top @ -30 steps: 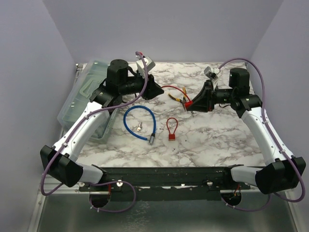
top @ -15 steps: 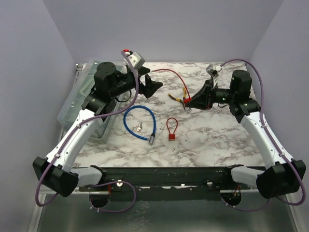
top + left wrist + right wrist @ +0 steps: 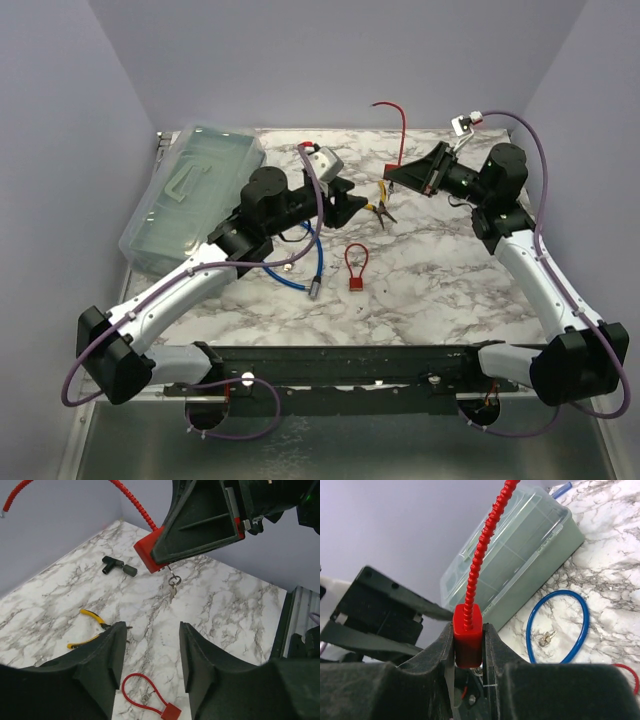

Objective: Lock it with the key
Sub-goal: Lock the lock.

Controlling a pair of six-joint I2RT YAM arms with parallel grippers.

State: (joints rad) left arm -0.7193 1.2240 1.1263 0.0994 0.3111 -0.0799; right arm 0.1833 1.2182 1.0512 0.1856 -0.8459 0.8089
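My left gripper [image 3: 152,652] has dropped cable [image 3: 403,125], sits open, empty, facing dangling key [image 3: 172,587]; right gripper [image 3: 468,647] clamps red lock [image 3: 146,555]. Key grab next.

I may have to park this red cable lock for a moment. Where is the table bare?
The red cable lock fits best on the bare marble right of the small red lock, between it and the right arm, forward to the rail. Crowded: the middle, with pliers, blue cable and left arm; the plastic box fills the back left.
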